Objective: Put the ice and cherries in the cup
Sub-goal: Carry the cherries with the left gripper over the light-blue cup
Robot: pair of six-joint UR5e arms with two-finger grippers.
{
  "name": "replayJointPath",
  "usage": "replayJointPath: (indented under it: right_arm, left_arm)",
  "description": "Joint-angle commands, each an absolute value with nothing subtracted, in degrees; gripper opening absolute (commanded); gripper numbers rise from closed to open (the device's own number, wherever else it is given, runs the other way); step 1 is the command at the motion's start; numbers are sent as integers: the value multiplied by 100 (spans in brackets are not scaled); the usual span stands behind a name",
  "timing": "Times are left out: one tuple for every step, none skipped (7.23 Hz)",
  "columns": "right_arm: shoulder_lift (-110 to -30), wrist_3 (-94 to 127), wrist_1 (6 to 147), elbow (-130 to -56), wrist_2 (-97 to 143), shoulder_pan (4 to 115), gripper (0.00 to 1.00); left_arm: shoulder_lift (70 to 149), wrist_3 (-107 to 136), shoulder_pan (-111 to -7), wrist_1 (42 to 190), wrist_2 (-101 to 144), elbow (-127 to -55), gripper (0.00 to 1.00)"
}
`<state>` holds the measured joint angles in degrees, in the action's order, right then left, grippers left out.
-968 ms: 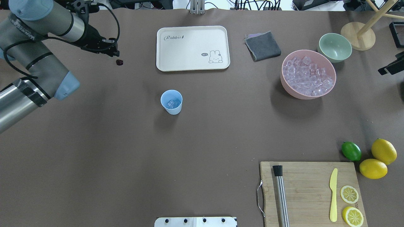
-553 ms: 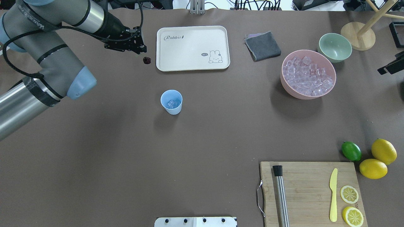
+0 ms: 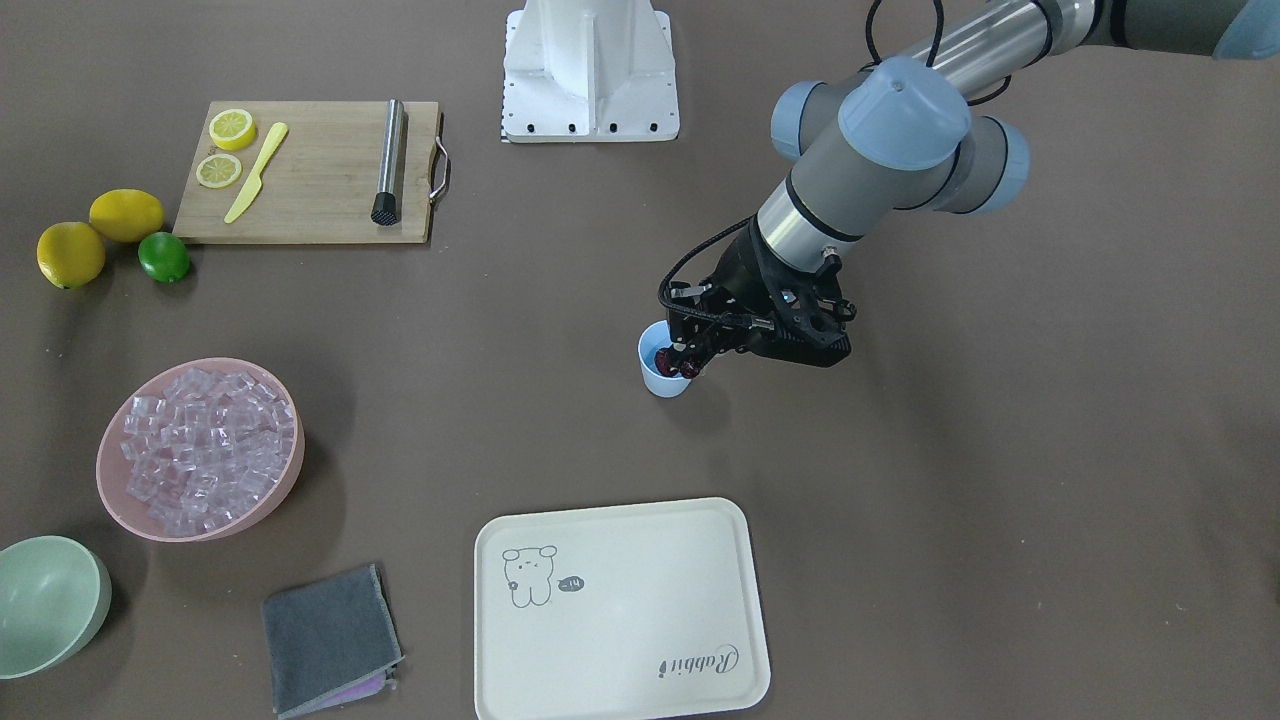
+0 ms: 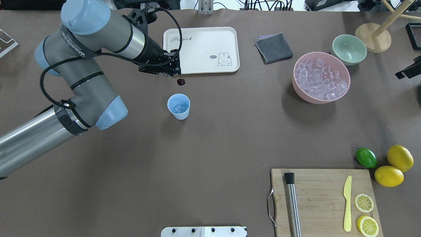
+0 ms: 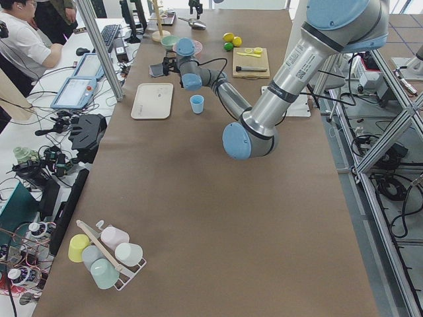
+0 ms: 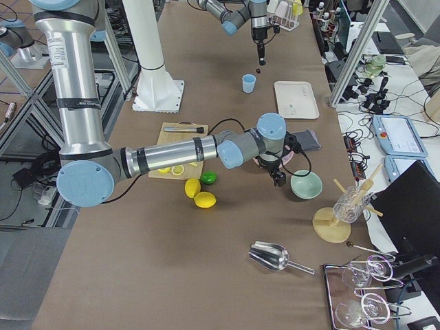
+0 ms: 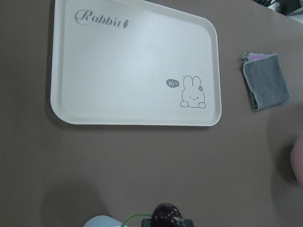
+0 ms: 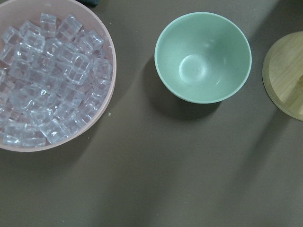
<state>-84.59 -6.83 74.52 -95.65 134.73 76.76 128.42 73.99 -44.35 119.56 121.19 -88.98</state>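
The light blue cup stands upright left of the table's middle with a few ice cubes in it. My left gripper is shut on the stem of the dark red cherries, which hang in the air close to the cup. In the front view the cherries hang at the rim of the cup. The left wrist view shows the cherries and the cup's rim at the bottom. More ice fills the pink bowl. My right gripper hovers over the bowls; it is wide open.
A cream tray lies just beyond the cup, a grey cloth to its right. A pale green bowl stands behind the pink one. A cutting board with knife, muddler and lemon slices, a lime and lemons are front right.
My left arm has swung right and a little nearer, carrying the cherries from the far-left table area to just beside the cup. The cup and bowls have not moved.
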Motion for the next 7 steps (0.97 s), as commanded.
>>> replayJointPath:
  right_arm:
    - [-8508, -694, 7444, -9536, 13500, 7743, 98]
    - [-8490, -686, 7444, -9536, 13474, 7752, 98]
    - [-8464, -686, 7444, -9536, 13465, 7743, 98]
    - [-8464, -686, 7444, -9536, 13465, 7743, 98]
    - [-8455, -677, 7444, -9536, 13465, 7743, 98]
    - [-8455, -685, 7444, -9536, 13465, 7743, 98]
    - [-8455, -677, 7444, -9536, 13465, 7743, 98]
  left_arm:
    - [12683, 7313, -4333, 11962, 12050, -8912, 0]
    - [12657, 7313, -4324, 11962, 12050, -8912, 0]
    - [12656, 7330, -4255, 11962, 12041, -8912, 0]
    - [12665, 7347, -4237, 11962, 11989, -8930, 0]
    - [12622, 7348, -4158, 11953, 11936, -8982, 0]
    - [12612, 7356, -4035, 11953, 11788, -8982, 21]
    - [12595, 7356, -3930, 11953, 11708, -8982, 53]
